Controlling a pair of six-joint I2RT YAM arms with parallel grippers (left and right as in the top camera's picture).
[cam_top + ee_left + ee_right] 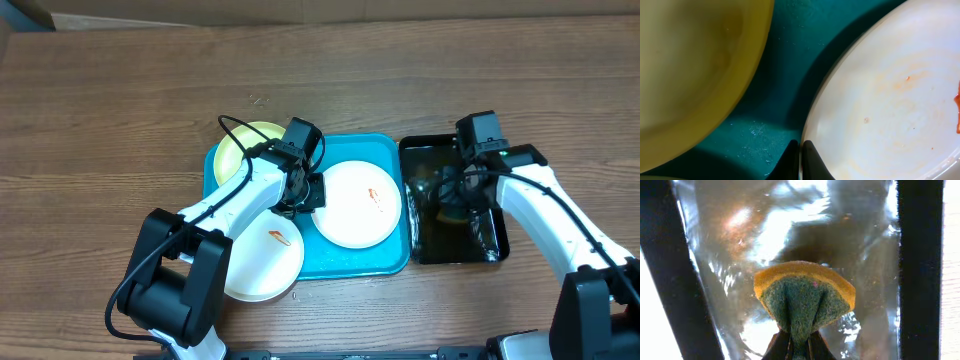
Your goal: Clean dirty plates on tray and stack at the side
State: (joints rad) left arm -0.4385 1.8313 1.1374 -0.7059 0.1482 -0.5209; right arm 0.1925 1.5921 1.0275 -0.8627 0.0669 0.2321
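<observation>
On the turquoise tray [388, 150] lie a pale yellow-green plate [240, 150] at the back left and a white plate [360, 205] with an orange-red smear. A second smeared white plate [262, 262] overhangs the tray's front left corner. My left gripper [308, 192] is shut on the left rim of the middle white plate [890, 100]; in the left wrist view its tips [800, 152] pinch that rim, with the yellow-green plate [690, 75] to the left. My right gripper [800, 347] is shut on a yellow and green sponge [805, 295] over the water.
A black tub [420, 146] holding water stands right of the tray, touching it. My right gripper [455, 195] hangs inside it, between its dark walls [920, 270]. Brown wooden tabletop [120, 120] surrounds everything.
</observation>
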